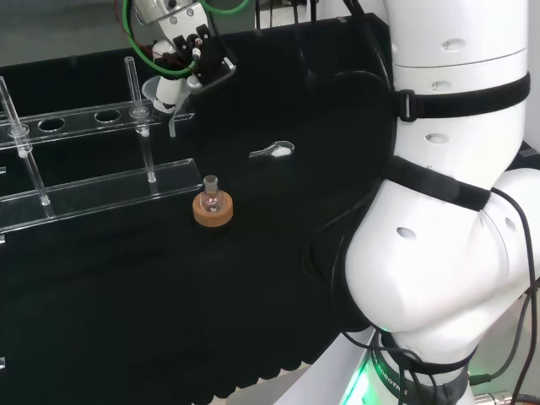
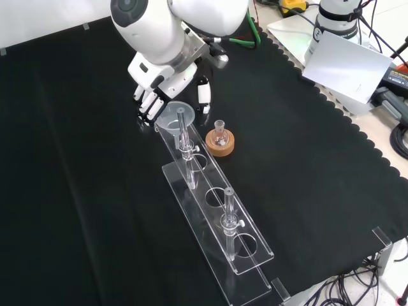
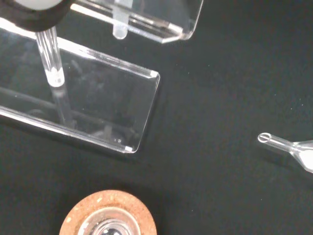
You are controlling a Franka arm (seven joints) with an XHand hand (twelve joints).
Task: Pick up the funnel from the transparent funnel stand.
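1. Black cloth covers the counter (image 2: 331, 191); no writing is legible.
2. The funnel (image 2: 174, 116) sits at the transparent funnel stand's (image 2: 217, 210) end.
3. The hand (image 2: 153, 99), fingers open, is beside its rim.

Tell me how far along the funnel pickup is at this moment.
Done: the hand has reached the end of the transparent funnel stand where the funnel sits. In hand: its fingers are beside the funnel's rim, but a closed grasp isn't clear. Left: the funnel is apparently still seated in the stand's end hole, so gripping and lifting remain. The flask on its cork ring stands untouched.
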